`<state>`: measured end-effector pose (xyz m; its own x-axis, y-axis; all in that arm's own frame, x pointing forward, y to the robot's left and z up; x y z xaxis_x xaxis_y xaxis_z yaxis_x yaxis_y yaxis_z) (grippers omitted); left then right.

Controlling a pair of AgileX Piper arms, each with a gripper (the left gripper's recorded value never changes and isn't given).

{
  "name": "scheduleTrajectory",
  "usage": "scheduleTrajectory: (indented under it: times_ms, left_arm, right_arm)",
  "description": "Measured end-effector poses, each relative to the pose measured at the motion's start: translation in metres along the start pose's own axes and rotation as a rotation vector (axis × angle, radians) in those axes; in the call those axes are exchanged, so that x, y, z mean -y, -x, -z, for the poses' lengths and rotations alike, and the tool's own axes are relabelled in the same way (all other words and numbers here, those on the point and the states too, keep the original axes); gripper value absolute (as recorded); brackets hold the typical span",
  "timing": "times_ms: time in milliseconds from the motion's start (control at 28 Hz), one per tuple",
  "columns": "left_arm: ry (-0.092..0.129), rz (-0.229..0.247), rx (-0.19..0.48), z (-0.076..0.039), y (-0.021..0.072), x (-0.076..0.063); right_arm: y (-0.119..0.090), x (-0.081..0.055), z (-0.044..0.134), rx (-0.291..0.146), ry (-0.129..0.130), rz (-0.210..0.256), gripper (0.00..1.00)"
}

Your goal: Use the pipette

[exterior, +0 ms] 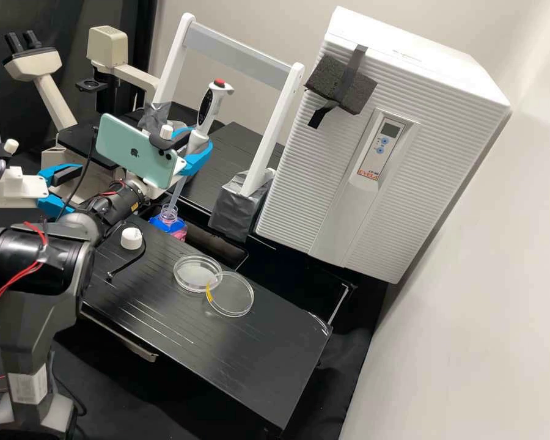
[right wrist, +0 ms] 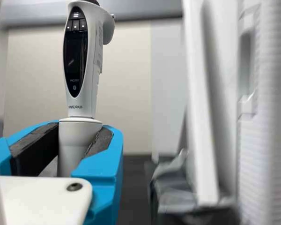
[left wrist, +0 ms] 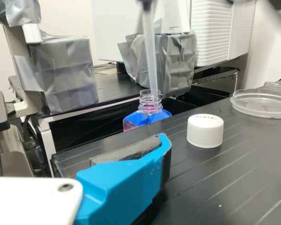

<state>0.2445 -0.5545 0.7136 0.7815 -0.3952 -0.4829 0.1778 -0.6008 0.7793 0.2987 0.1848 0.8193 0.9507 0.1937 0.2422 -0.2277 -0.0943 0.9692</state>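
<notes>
The white pipette (exterior: 206,110) stands upright with my right gripper (exterior: 192,153) shut on its body (right wrist: 79,65); the blue fingers (right wrist: 103,154) clamp it from both sides. Its clear tube (left wrist: 151,56) runs down into the neck of an uncapped bottle of pink liquid (exterior: 170,221) (left wrist: 147,115) at the bench's back edge. The bottle's white cap (exterior: 131,238) (left wrist: 204,131) lies on the bench beside it. My left gripper (exterior: 58,189) hangs open and holds nothing, left of the bottle; one blue finger (left wrist: 126,183) shows low over the bench.
Two clear petri dishes (exterior: 197,272) (exterior: 231,293) (left wrist: 262,101) lie mid-bench, touching. A big white ribbed machine (exterior: 379,140) stands at the right. A white frame with grey-taped feet (exterior: 238,201) (left wrist: 65,70) rises behind the bottle. A microscope (exterior: 43,73) stands far left.
</notes>
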Motion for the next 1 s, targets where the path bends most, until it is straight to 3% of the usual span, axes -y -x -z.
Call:
scheduleTrajectory:
  times_ms: [214,357,499,535,570,749,891,998]
  left_arm:
    - [0.017,-0.023,0.014,-0.001,0.0014,-0.001]
    - [0.04,-0.008,0.05,-0.004,0.0053,0.004]
    - [0.025,0.001,0.085,-0.008,0.0087,0.008]
    - [0.025,0.003,0.09,-0.009,0.0087,0.008]
    - [0.025,0.004,0.093,-0.01,0.0086,0.008]
    - [0.024,0.003,0.11,-0.014,0.0084,0.009]
    - [0.02,0.007,0.119,-0.016,0.0082,0.009]
    - [0.013,0.004,0.13,-0.017,0.0071,0.008]
  right_arm:
    - [0.012,-0.039,0.022,-0.07,-0.054,-0.085,0.0]
    - [0.025,-0.063,0.025,-0.125,-0.086,-0.081,0.0]
    - [0.042,-0.079,0.02,-0.166,-0.047,-0.042,0.0]
    - [0.046,-0.083,0.019,-0.175,-0.033,-0.039,0.0]
    - [0.052,-0.087,0.014,-0.183,0.0,-0.033,0.0]
    - [0.073,-0.103,-0.005,-0.168,0.073,-0.038,0.0]
    - [0.084,-0.119,-0.02,-0.113,0.08,-0.074,0.0]
    - [0.09,-0.128,-0.025,-0.087,0.071,-0.105,0.0]
